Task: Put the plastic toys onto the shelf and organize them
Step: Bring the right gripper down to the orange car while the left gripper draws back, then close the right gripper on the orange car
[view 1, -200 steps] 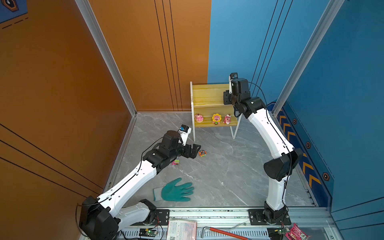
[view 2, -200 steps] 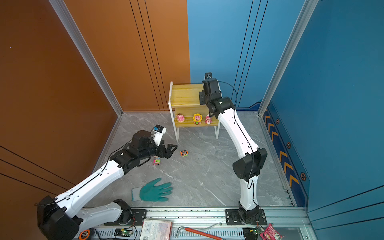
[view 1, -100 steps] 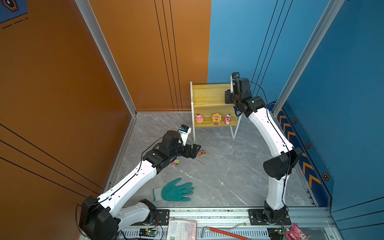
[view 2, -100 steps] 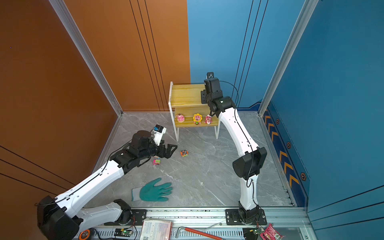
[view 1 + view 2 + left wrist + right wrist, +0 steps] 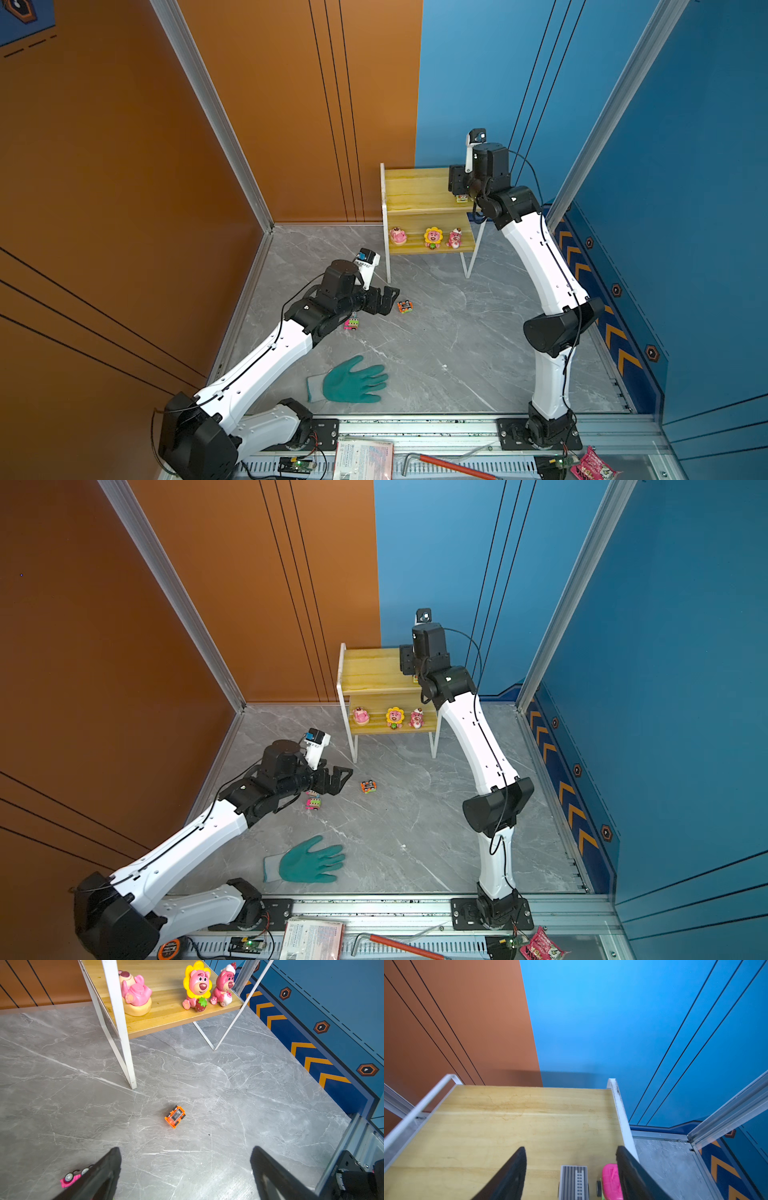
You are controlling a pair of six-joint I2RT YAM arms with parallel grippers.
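Grey marbled tabletop [image 5: 457, 353], read from its front edge back. On the rail in front of it lie one booklet [image 5: 363, 459], its print too small to read, one red-handled hex key [image 5: 446, 465] and one pink packet [image 5: 592, 467], cut off by the frame. One teal glove [image 5: 351, 380] lies near the front edge, left of middle.

My left gripper [image 5: 186, 1150] hovers over the left middle, jaws spread wide, holding nothing. One pink-and-green car [image 5: 351, 322] and another pink one sit beneath it, half hidden by my wrist. One orange car [image 5: 175, 1116] lies just beyond, clear of both fingers.

The shelf [image 5: 415, 195] stands at the back edge. Three bears line its lower board: a pink bear on a cream ring [image 5: 135, 991], a sunflower bear [image 5: 197, 982] and a white-capped bear [image 5: 223, 985].

My right gripper [image 5: 570, 1148] is over the right end of the upper board, jaws well apart, gripping nothing. Two cars sit between them, both cut off by the frame. The grey-roofed car [image 5: 574, 1182] is clear of both fingers. The pink car [image 5: 610, 1180] is just beside one finger; whether they touch, I cannot tell. Five cars show in all.
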